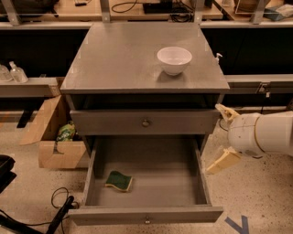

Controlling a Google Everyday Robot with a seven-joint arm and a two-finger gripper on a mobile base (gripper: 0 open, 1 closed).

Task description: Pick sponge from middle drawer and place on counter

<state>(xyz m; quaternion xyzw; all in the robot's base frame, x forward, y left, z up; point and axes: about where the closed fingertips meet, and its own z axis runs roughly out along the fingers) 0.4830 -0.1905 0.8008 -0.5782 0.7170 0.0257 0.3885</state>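
The sponge, dark green on top with a pale yellow edge, lies flat in the front left part of the open middle drawer. My gripper is to the right of the cabinet, just outside the drawer's right wall and above floor level. It is open and empty, with its cream fingers spread wide and pointing left. The white arm extends off the right edge. The grey counter is the cabinet top above the drawers.
A white bowl stands on the counter's right half. The upper drawer is closed. A cardboard box sits on the floor left of the cabinet, with cables at lower left. A wooden workbench runs behind.
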